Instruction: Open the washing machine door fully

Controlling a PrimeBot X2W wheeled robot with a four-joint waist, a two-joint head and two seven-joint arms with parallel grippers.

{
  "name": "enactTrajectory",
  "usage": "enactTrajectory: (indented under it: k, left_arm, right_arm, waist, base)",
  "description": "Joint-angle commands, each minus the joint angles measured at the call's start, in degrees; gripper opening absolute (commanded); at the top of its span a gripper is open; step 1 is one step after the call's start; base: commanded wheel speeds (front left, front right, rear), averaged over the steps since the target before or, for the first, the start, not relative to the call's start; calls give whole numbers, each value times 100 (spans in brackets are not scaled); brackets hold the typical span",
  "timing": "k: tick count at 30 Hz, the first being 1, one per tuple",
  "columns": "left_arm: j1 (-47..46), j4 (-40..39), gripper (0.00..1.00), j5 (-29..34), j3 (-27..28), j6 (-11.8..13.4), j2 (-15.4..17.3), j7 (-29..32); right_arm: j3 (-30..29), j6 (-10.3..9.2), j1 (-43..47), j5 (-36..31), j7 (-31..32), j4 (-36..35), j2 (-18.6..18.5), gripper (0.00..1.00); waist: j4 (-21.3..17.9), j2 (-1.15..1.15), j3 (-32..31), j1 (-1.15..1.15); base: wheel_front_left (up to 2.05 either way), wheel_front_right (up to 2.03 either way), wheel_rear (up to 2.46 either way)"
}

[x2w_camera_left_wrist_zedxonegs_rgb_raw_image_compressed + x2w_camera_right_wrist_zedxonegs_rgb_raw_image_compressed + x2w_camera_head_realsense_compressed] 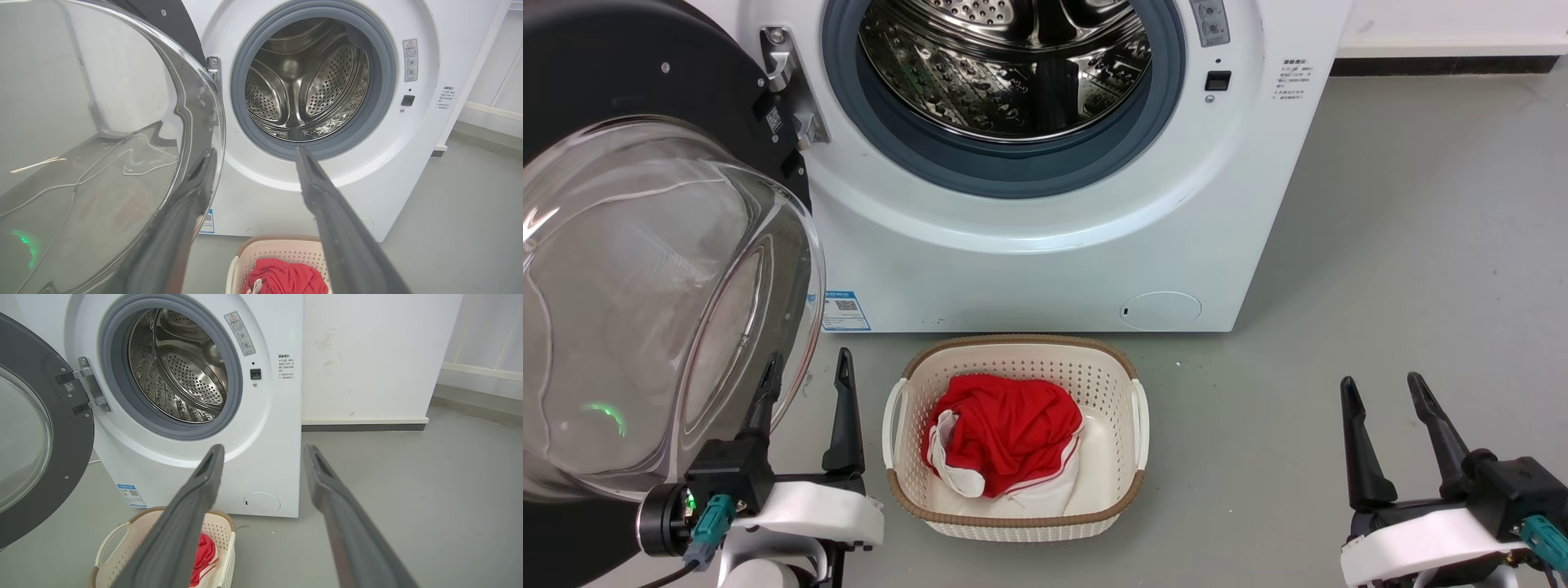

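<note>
at 9 o'clock of the drum, the washing machine door hangs swung wide on its hinge. left hand at 7 o'clock, fingers spread, nothing held, one finger just beside the glass bowl. right hand at 5 o'clock, spread, empty. basket w/ red cloth at 6.

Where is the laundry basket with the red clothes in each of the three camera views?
Head view: the laundry basket is at bottom centre, just below the washing machine.
Left wrist view: at the bottom edge, just right of centre, cut off by the frame.
Right wrist view: at bottom left, also cut off by the frame.
Shared landmark: the blue label on the machine's lower front, above the basket's left end.
</note>
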Motion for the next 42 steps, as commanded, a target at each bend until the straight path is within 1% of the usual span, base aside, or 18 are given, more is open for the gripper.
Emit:
enactTrajectory:
  k: [1, 7, 8, 12, 27, 42]
  left_arm:
    - [44, 7, 100, 60, 51, -40, -24, -13]
    - [31, 6, 100, 147, 154, -100, -96, -13]
    - [5, 9, 0, 140, 157, -92, -84, 0]
    - [66, 138, 0, 118, 162, -94, -103, 26]
    - [4, 259, 0, -1468, 379, -312, -200, 461]
    - [-38, 344, 0, -2803, 543, -499, -284, 808]
  right_arm:
    - [6, -4, -25, -15, -28, 7, 10, 100]
    - [2, -4, -20, -15, -44, 7, 10, 100]
    - [2, 0, 0, 1, -18, 19, 0, 0]
    - [17, 0, 67, 33, -24, 147, 2, 0]
    - [47, 0, -110, 1863, 226, 344, -105, 0]
    - [35, -1, -273, 3359, 464, 525, -167, 0]
  waist:
    - [3, 0, -4, 0]
    - [-5, 0, 0, 0]
    - [-5, 0, 1, 0]
    - [-7, 0, 3, 0]
    - [-5, 0, -45, 0]
    - [-3, 0, -92, 0]
  base:
    - [0, 0, 0]
    - [0, 0, 0]
    - [0, 0, 0]
    - [0, 0, 0]
    - [0, 0, 0]
    - [0, 0, 0]
